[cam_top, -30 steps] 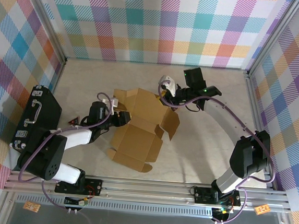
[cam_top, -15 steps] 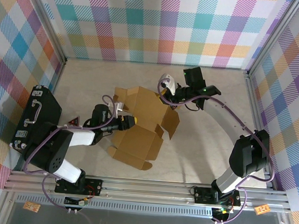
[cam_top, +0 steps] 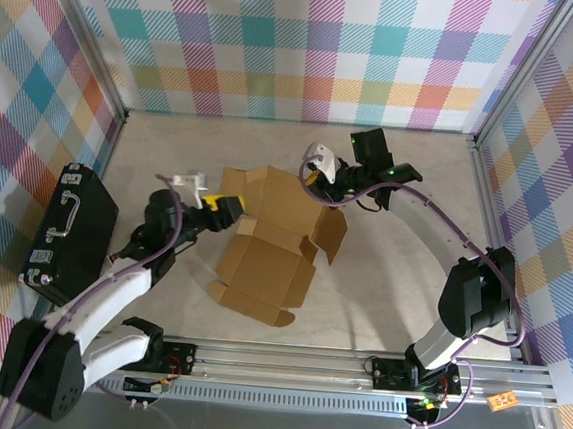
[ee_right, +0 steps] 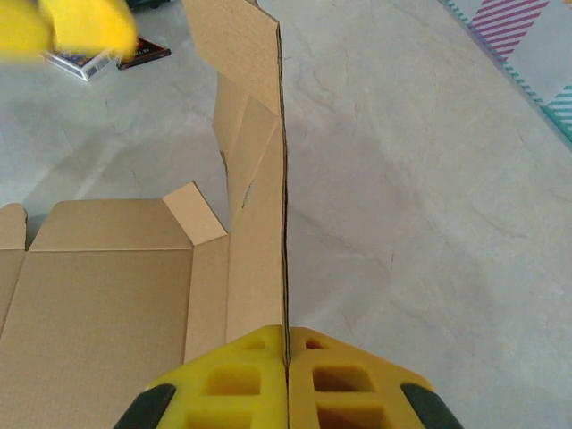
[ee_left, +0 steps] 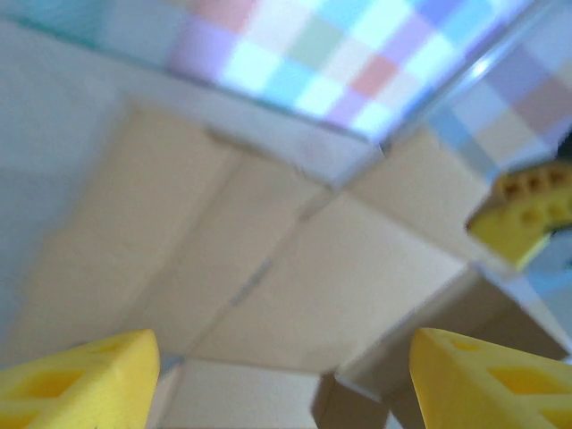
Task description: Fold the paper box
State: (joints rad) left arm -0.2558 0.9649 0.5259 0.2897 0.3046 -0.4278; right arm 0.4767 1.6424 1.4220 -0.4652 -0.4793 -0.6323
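Note:
The paper box (cam_top: 263, 258) is a brown cardboard sheet lying half unfolded mid-table, with one side panel (ee_right: 255, 179) raised upright. My right gripper (ee_right: 287, 344) is shut on the near end of that upright panel's edge, at the box's far right corner (cam_top: 317, 180). My left gripper (cam_top: 225, 206) hovers at the box's far left corner, open. Its yellow fingertips (ee_left: 80, 380) stand wide apart with nothing between them, and the cardboard (ee_left: 295, 277) lies just ahead, blurred.
A black hard case (cam_top: 70, 226) with a handle lies at the table's left edge. A small flat dark and red item (ee_right: 98, 58) sits on the table left of the box. Plaid walls close three sides, and bare table (cam_top: 404, 245) lies right of the box.
My left gripper has pulled back off the box towards the far left and opened wider, and the left arm has swung left. The right gripper has kept its hold on the panel.

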